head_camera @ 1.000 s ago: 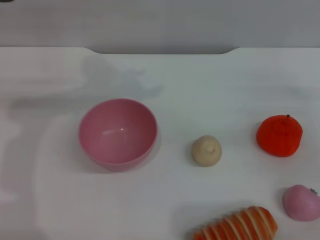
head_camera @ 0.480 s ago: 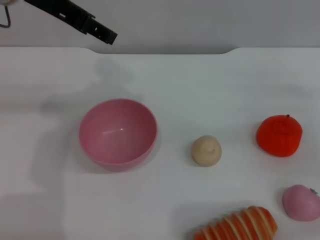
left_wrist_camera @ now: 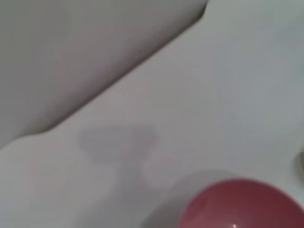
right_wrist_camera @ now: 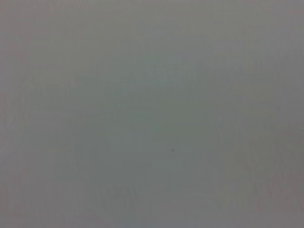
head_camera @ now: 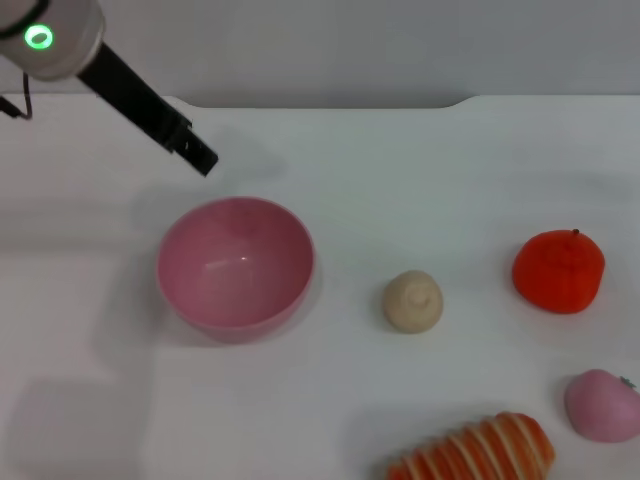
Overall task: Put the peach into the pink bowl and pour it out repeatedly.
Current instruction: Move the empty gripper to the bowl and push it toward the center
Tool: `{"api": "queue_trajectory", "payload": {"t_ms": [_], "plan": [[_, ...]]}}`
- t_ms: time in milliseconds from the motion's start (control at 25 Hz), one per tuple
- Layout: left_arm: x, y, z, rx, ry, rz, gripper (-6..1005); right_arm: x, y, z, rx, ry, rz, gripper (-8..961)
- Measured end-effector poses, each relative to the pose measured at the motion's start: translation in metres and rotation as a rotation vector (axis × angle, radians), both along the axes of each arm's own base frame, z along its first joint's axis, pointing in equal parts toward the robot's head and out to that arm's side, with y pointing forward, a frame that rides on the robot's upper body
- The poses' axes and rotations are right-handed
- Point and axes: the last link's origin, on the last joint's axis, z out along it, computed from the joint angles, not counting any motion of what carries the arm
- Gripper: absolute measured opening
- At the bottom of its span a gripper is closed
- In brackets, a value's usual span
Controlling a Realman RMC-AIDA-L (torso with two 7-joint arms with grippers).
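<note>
The pink bowl (head_camera: 236, 265) stands upright and empty on the white table, left of centre; the left wrist view catches part of its rim (left_wrist_camera: 242, 204). The peach (head_camera: 603, 405), soft pink and rounded, lies at the table's near right edge, far from the bowl. My left gripper (head_camera: 203, 160) reaches in from the far left on a whitish arm. It hangs above the table just behind the bowl's far-left rim, holding nothing that I can see. My right gripper is out of view, and its wrist view shows only a plain grey surface.
A beige round lump (head_camera: 413, 300) sits right of the bowl. An orange-red fruit (head_camera: 558, 270) lies farther right. An orange-and-white striped item (head_camera: 475, 452) lies at the near edge beside the peach. The table's far edge (head_camera: 320, 100) has a notch.
My left arm came into view from the far left and moved down and nearer, towards the bowl's far rim. The bowl and the fruits have not moved.
</note>
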Motion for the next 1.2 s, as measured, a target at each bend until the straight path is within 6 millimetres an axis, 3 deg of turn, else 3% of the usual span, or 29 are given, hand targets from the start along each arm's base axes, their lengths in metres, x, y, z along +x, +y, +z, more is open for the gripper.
{"api": "queue_trajectory", "payload": {"t_ms": [1200], "plan": [[-0.087, 0.011, -0.038, 0.067, -0.084, 0.203, 738, 0.0, -0.002, -0.008, -0.035, -0.011, 0.006, 512]]}}
